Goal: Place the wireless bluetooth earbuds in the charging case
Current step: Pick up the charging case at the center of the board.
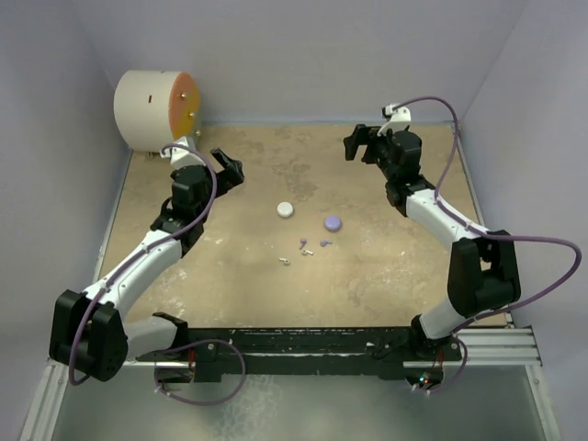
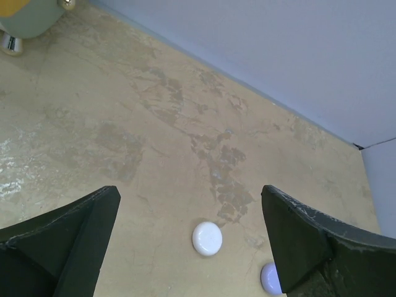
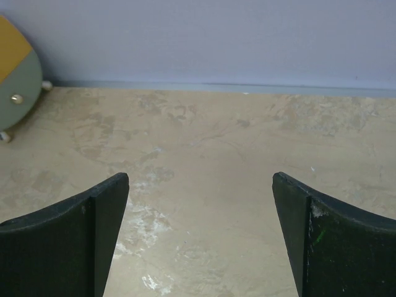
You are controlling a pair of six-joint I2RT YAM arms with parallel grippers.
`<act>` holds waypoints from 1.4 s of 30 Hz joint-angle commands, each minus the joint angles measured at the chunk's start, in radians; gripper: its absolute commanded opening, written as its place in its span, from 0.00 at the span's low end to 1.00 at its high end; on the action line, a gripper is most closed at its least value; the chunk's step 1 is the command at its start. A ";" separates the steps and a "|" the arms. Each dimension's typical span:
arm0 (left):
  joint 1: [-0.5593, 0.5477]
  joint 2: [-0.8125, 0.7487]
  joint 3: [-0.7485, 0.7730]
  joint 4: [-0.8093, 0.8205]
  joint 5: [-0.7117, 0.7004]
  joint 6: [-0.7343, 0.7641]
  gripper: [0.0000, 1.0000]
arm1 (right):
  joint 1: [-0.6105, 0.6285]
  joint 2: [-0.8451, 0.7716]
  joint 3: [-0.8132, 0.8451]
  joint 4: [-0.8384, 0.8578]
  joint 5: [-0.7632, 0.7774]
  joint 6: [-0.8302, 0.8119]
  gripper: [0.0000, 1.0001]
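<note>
Two charging cases lie on the tan table: a white disc point(image 1: 286, 209) and a lilac disc point(image 1: 332, 221). Several tiny lilac and whitish earbuds point(image 1: 303, 244) lie scattered just in front of them. My left gripper point(image 1: 231, 169) is open and empty, raised at the left, well short of the discs. In the left wrist view the white disc point(image 2: 206, 239) lies between the fingers and the lilac disc point(image 2: 270, 278) peeks out beside the right finger. My right gripper point(image 1: 360, 143) is open and empty at the far right; its wrist view shows bare table, the wall and part of a drum.
A big white drum with an orange face point(image 1: 156, 110) stands at the far left corner; it also shows in the right wrist view point(image 3: 15, 86). Lilac walls enclose the table on three sides. A black rail point(image 1: 294, 344) runs along the near edge.
</note>
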 commanded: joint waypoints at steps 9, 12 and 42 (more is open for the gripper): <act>0.004 -0.143 -0.075 0.131 -0.019 -0.018 0.98 | -0.009 -0.017 0.023 0.098 -0.173 0.049 1.00; 0.003 -0.160 -0.078 0.110 -0.085 -0.050 0.96 | 0.006 -0.029 0.021 0.079 -0.093 0.013 1.00; 0.004 -0.149 -0.171 0.012 0.005 -0.077 0.88 | 0.323 0.054 -0.092 -0.032 0.032 -0.049 0.97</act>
